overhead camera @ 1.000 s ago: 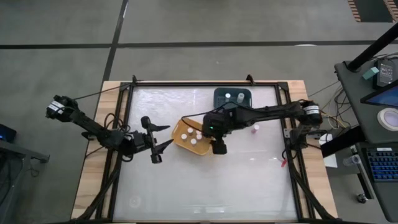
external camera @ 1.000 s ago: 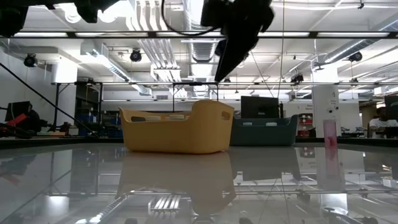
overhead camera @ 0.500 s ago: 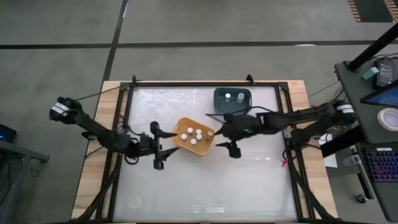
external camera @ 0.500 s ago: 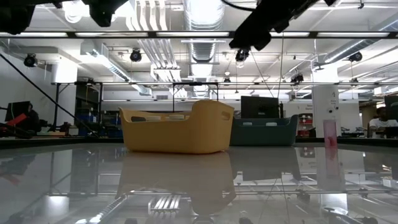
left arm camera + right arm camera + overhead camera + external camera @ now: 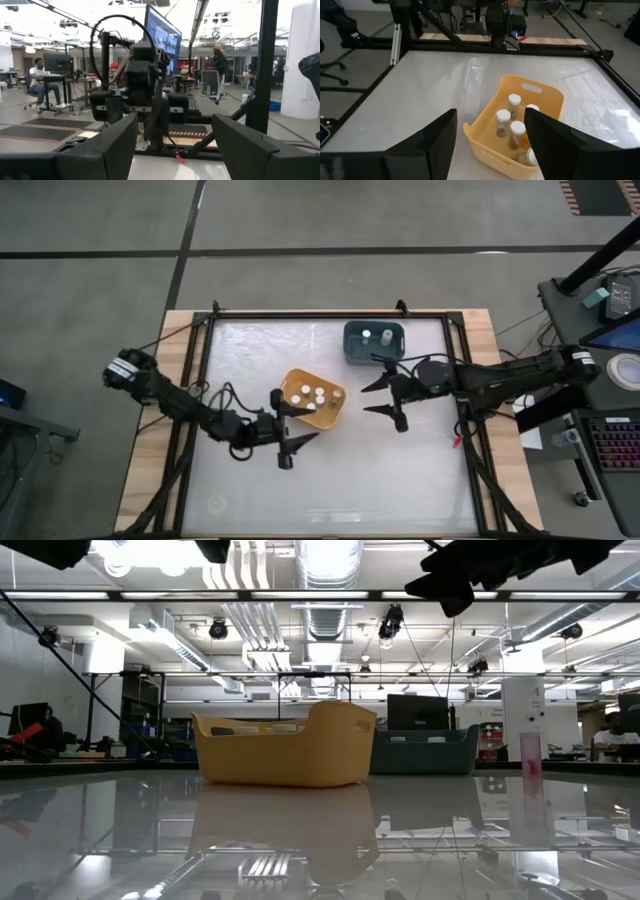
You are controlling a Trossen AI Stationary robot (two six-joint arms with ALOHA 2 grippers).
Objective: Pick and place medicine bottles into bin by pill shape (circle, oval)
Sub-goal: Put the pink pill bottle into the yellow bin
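Observation:
The orange-yellow tub (image 5: 312, 401) stands mid-table with several white-capped bottles (image 5: 511, 119) upright in it. The dark teal tub (image 5: 374, 340) stands behind it, holding two white-capped bottles (image 5: 375, 336). One pink bottle (image 5: 531, 756) stands alone on the table at the right in the low view; in the high view my right arm hides it. My left gripper (image 5: 305, 423) is open and empty just near-left of the orange tub. My right gripper (image 5: 368, 399) is open and empty, raised to the right of the orange tub, pointing at it.
A black frame (image 5: 205, 380) borders the glossy table top. A small red thing (image 5: 455, 442) lies by the right rail. Bare table top spreads along the near side (image 5: 330, 490). People sit and stand at desks in the room beyond the table.
My right gripper has drawn back from above the orange tub toward the table's right edge, and now points back at the tub. My left gripper has gone toward the table's right and near edges, up to the orange tub's near-left side. The tubs have stayed put.

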